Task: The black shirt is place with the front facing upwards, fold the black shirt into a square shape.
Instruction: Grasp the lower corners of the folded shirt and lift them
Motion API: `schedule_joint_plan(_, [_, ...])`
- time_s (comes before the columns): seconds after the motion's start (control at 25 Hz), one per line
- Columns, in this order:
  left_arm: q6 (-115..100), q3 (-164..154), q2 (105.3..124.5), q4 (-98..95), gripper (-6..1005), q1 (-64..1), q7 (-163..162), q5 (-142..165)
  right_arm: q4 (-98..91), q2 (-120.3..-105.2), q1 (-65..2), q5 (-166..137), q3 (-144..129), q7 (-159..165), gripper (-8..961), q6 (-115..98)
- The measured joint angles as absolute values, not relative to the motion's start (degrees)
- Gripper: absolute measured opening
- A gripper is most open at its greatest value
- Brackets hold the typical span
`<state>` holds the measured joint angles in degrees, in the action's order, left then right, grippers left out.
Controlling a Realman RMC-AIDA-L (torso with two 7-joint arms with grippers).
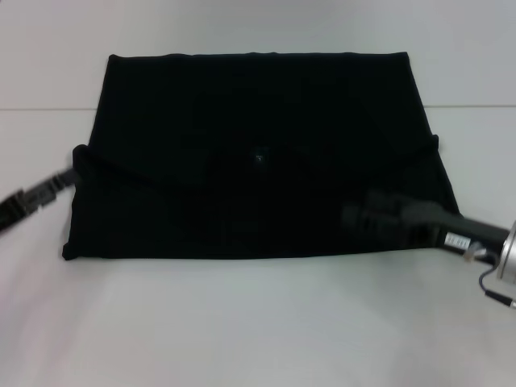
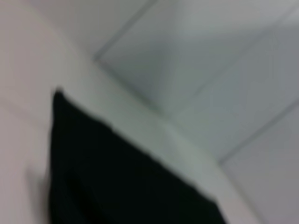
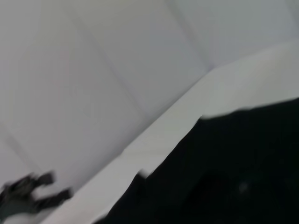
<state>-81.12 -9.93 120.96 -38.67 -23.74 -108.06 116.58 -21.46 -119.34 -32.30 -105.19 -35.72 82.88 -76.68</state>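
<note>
White table (image 1: 242,322), folded black shirt (image 1: 242,161)

A plain black shirt (image 1: 258,153) lies on a white table (image 1: 242,322), between two black hands.

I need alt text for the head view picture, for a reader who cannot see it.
A black shirt, already folded into a rough rectangle, lies on a white table. The right gripper is over its near right part; the left gripper is at its left edge.
</note>
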Motion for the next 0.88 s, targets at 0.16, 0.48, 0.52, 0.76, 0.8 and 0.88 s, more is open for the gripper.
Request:
schedule_joint_plan(0.16, [-82.09, -9.81, 119.79, -40.52, 916, -24.89, -111.62, 125.74, -21.89, -119.35, -32.29, -108.50, -39.21, 79.96, 885, -78.11])
schedule_joint_plan(0.48, [-77.64, -10.57, 118.78, -40.20, 922, -28.24, -112.21, 133.23, -21.40, -119.79, -32.51, -109.95, -43.70, 75.22, 886, -80.24])
schedule_joint_plan(0.52, [-76.44, -11.00, 118.75, -40.11, 922, -28.35, -112.12, 133.24, -21.36, -119.83, -32.53, -109.96, -43.82, 75.12, 886, -80.26])
schedule_joint_plan(0.76, [-70.07, -14.10, 118.97, -38.59, 923, -28.89, -111.54, 132.95, -21.21, -119.87, -32.65, -110.00, -44.14, 75.43, 886, -80.07])
schedule_joint_plan(0.8, [-69.43, -14.33, 118.97, -38.01, 923, -29.08, -111.35, 132.95, -21.18, -119.88, -32.67, -109.99, -44.14, 75.46, 885, -80.07])
schedule_joint_plan(0.88, [-68.15, -14.54, 118.85, -36.65, 923, -29.62, -110.52, 132.95, -21.15, -119.92, -32.73, -109.93, -44.16, 75.51, 885, -80.08])
